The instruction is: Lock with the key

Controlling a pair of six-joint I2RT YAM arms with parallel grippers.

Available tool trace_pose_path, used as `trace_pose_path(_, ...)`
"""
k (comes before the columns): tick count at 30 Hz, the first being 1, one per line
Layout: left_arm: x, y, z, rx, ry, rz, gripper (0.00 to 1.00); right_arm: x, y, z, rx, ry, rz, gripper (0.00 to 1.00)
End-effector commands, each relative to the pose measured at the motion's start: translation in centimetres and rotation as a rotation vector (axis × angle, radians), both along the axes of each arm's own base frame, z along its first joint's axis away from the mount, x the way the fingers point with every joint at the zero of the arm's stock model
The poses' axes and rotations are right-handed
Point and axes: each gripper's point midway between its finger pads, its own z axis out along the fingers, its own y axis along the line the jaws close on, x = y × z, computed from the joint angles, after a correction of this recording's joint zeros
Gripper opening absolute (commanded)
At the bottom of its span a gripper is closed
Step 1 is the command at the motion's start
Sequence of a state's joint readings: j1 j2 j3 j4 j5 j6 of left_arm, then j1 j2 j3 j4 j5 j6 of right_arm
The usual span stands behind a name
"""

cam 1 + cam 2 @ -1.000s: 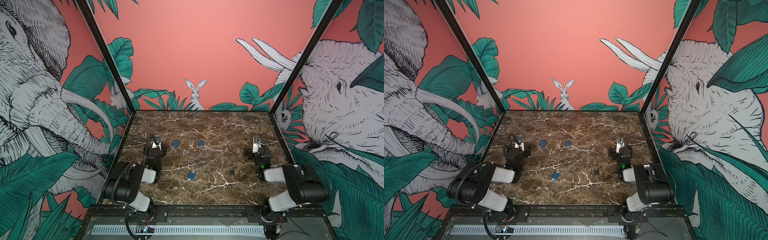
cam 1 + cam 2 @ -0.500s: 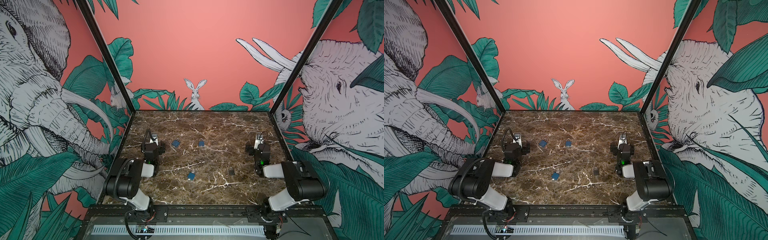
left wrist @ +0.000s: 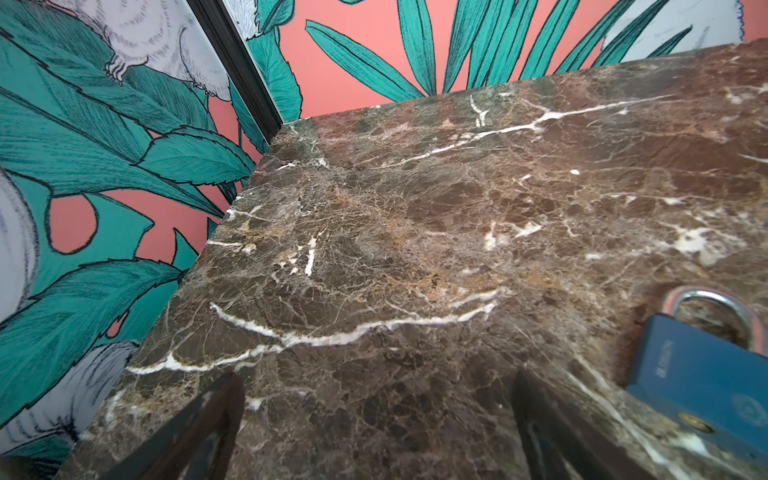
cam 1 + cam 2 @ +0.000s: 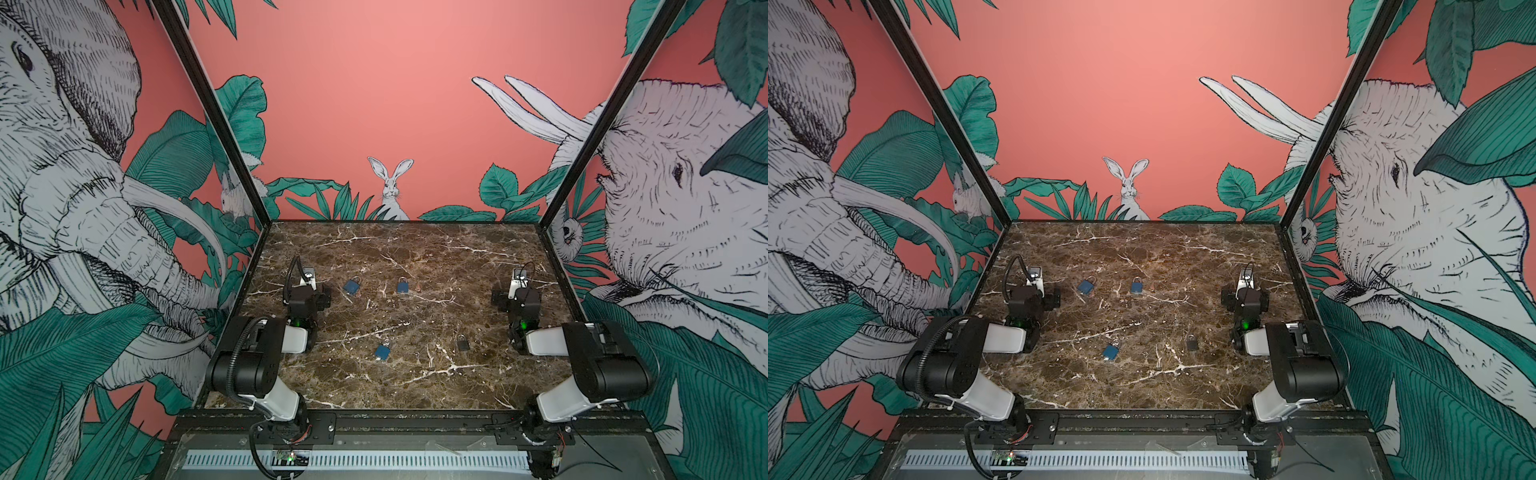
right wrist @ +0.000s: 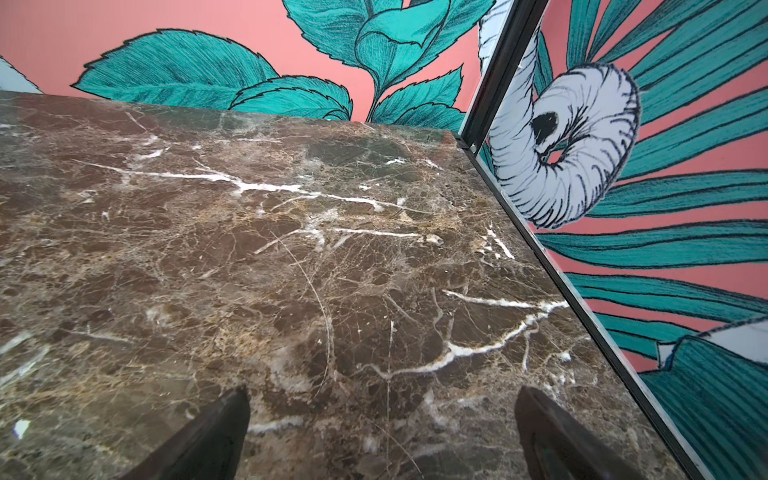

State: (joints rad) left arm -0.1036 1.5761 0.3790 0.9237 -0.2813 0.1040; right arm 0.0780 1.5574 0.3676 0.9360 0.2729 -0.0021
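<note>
Setting: brown, white-veined marble tabletop [image 4: 415, 249] walled by a pink jungle mural [image 4: 374, 104] (elephants, one rabbit).
Left gripper [image 3: 376, 395]: fingers wide apart, empty, over bare marble.
Right gripper [image 5: 382, 399]: fingers wide apart, empty, near the right wall.
Locks: blue steel-shackled padlock [image 4: 351, 286] just beside the left gripper; second blue padlock [image 4: 402, 286] mid-table; third blue padlock [image 4: 382, 351] and small dark padlock [image 4: 463, 343] nearer the front.
Key: too small to pick out.

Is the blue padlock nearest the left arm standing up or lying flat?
Lying flat: in the left wrist view the blue padlock rests broad face up on the marble table.
</note>
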Motion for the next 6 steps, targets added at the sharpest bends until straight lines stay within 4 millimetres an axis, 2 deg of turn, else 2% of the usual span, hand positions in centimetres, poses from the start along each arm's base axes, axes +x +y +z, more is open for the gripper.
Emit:
trace_pose_path(1,0.46,-0.05,1.01,-0.016,-0.021,-0.005,1.00,0.19,-0.27,0.69,0.009,-0.028,-0.016,0.99)
trace_pose_path(6,0.25,-0.09,0.98,-0.015,-0.023,-0.007,1.00,0.21,-0.27,0.74,0.010,-0.030,-0.017,0.99)
